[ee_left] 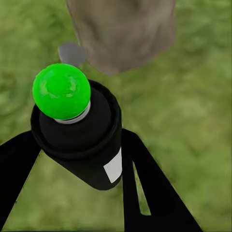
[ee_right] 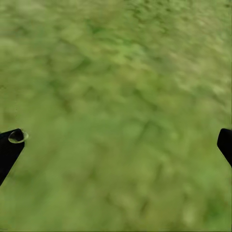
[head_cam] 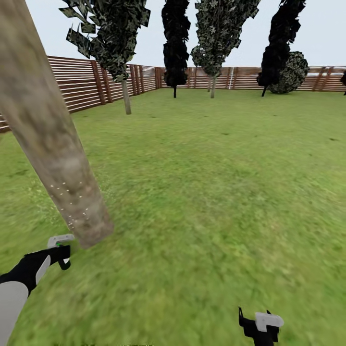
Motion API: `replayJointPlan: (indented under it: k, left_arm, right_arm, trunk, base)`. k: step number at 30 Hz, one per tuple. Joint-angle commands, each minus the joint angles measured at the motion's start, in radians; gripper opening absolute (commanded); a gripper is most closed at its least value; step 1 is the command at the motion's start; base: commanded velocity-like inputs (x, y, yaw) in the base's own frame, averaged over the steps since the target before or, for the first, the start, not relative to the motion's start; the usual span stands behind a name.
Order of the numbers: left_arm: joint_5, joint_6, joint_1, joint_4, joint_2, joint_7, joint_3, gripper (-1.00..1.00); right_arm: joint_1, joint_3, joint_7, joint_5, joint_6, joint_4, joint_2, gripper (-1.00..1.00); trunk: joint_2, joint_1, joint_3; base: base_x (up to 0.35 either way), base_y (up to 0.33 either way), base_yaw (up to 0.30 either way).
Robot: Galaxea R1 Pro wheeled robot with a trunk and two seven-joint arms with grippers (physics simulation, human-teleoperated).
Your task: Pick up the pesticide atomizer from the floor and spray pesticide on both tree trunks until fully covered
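Now, step: spraying trunk (head_cam: 53,154), specks (head_cam: 72,202) low down.
Left claw (ee_left: 79,159): pinching sprayer (ee_left: 72,130), green tip.
Right claw (ee_right: 116,145): spread, idle.
Next: aim higher.

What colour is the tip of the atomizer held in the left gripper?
Bright green, on a black body; the atomizer's tip shows best in the left wrist view.

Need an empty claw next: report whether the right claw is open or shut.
Open: in the right wrist view the right claw shows its fingertips far apart over bare lawn, nothing between.
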Motion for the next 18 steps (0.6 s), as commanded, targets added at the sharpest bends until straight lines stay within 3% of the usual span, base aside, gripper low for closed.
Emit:
replayJointPlan:
  k: [1, 8, 18]
  left_arm:
    - [0.000, 0.000, 0.000, 0.000, 0.000, 0.000, 0.000, -1.00]
    - [-0.001, 0.000, 0.000, 0.000, -0.016, 0.000, -0.001, -1.00]
    - [0.000, 0.000, 0.000, 0.001, -0.019, -0.001, -0.001, -1.00]
  right_arm:
    - [0.000, 0.000, 0.000, 0.000, 0.000, 0.000, 0.000, 1.00]
    - [0.000, 0.000, 0.000, 0.000, 0.000, 0.000, 0.000, 1.00]
    - [0.000, 0.000, 0.000, 0.000, 0.000, 0.000, 0.000, 1.00]
  trunk:
    - [0.000, 0.000, 0.000]
    - [0.000, 0.000, 0.000]
    - [0.000, 0.000, 0.000]
  base:
    - [0.001, -0.001, 0.276]
    - [0.067, -0.147, 0.262]
    - [0.174, -0.223, 0.017]
